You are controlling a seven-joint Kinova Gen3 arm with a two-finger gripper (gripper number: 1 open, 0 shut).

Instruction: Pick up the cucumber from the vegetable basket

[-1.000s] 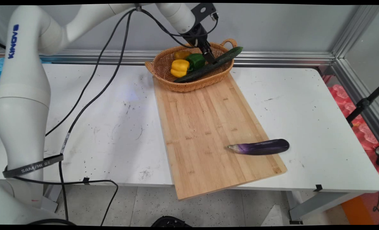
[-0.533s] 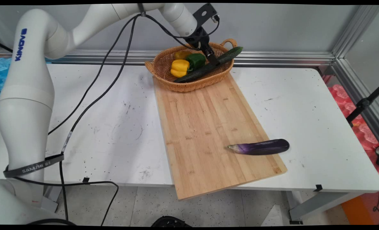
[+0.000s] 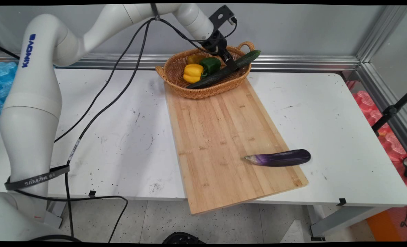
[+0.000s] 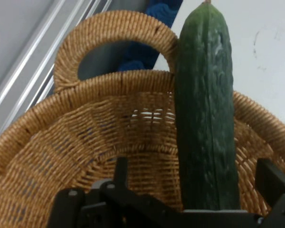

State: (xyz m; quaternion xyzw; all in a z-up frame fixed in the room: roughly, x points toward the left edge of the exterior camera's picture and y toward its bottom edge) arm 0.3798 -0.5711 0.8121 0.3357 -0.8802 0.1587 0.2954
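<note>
Gripper (image 3: 231, 64): black two-finger, down inside wicker basket (image 3: 176, 70) at far end of table (image 3: 121, 137). Fingers spread apart in hand view, one each side at bottom edge, cucumber (image 4: 206, 123) running between them; no contact seen on either side, so open, holding nothing.

Cucumber: long, dark green, lies slantwise across basket, far tip sticking out over rim just beside looped handle (image 4: 116, 40).

Basket contents, other: yellow bell pepper (image 3: 193, 73), green bell pepper (image 3: 210, 65) touching it, plus another yellow-orange item behind, partly hidden.

Cutting board (image 3: 220, 137): bamboo, long, far end under or against basket, near corner overhanging table edge.

Eggplant (image 3: 279, 158): purple, lying at board's right edge, rounded end poking out past it, well apart from gripper.

Progress: gripper lined up astride cucumber; nothing lifted. Cucumber in basket, not gripped.
</note>
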